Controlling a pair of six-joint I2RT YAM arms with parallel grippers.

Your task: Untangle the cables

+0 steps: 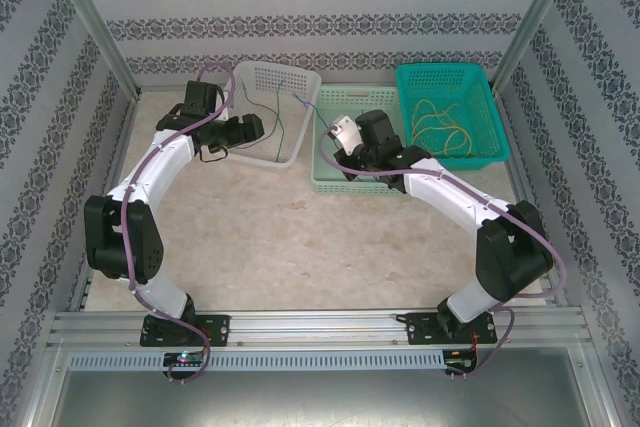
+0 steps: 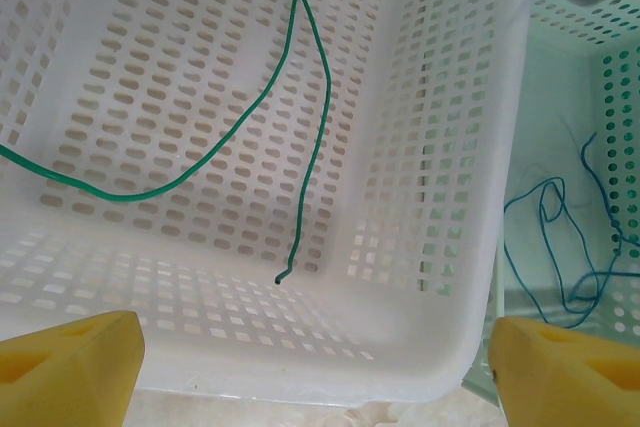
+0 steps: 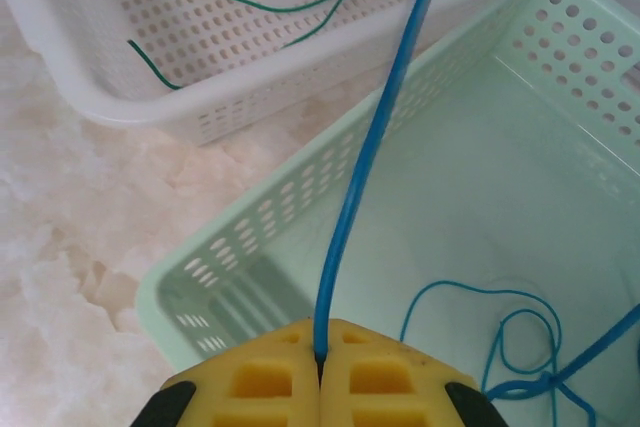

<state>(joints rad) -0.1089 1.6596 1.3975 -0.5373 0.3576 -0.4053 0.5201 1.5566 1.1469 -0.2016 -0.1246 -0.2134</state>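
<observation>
- We can read no text, label, brand, number or sign on anything in these views.

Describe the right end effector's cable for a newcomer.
Find the pale green basket, middle of three at the table's far side. Above it, the right end effector pinches a slack blue cable. The white basket holds a green cable, the teal basket a yellow cable.
</observation>
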